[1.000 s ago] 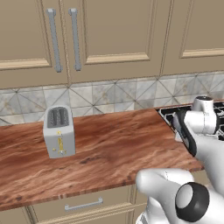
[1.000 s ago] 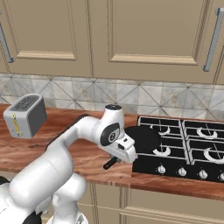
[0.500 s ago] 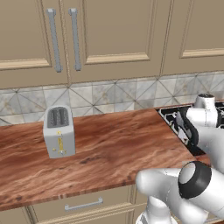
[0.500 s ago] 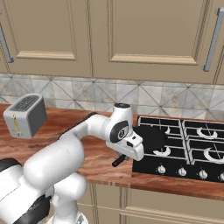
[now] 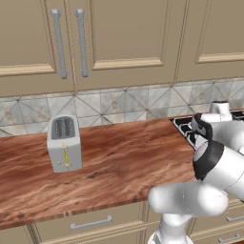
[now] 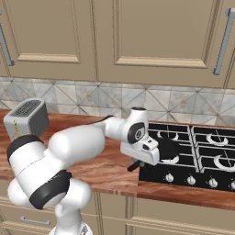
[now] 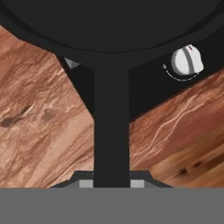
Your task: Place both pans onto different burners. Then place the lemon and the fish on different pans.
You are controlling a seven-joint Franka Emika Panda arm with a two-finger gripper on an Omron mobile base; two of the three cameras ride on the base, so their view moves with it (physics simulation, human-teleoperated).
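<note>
I am gripping the long black handle of the round all-black frying pan (image 7: 112, 26) with closed fingers (image 7: 112, 181), holding it over the black hob's (image 6: 202, 172) near left corner beside the wooden tabletop (image 6: 114, 170).

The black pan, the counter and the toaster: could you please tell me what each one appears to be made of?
Black pan: probably coated or cast metal, judging by its uniform matt black body and handle without shine.
Counter: looks like polished wood, reddish-brown with streaky grain; it could be a wood-look laminate.
Toaster: apparently brushed metal, given its pale silver-grey casing with dark slots on top.
</note>
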